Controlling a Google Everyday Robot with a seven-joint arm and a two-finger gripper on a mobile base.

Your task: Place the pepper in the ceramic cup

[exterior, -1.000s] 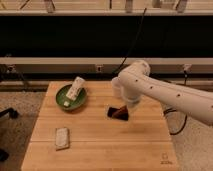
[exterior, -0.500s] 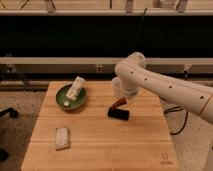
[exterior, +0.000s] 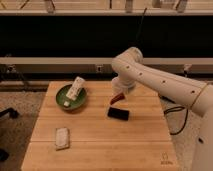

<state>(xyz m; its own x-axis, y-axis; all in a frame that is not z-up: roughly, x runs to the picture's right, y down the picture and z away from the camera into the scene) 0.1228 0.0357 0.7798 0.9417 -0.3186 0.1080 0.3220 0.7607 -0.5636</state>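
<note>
While only one camera view was supplied, the count stood at one pepper [exterior: 116, 99], two white cups [exterior: 76, 88], one green bowl [exterior: 61, 97], one black rectangle [exterior: 118, 113] and one pale flat packet [exterior: 62, 137] on the wooden table [exterior: 142, 145]. The gripper [exterior: 119, 97] hung over mid-table, jaws pinched on the pepper. Its long axis slanted, lower tip down-left, just above the rectangle's far edge. One cup leaned inside the bowl, well apart leftward. Open board lay between them.
</note>
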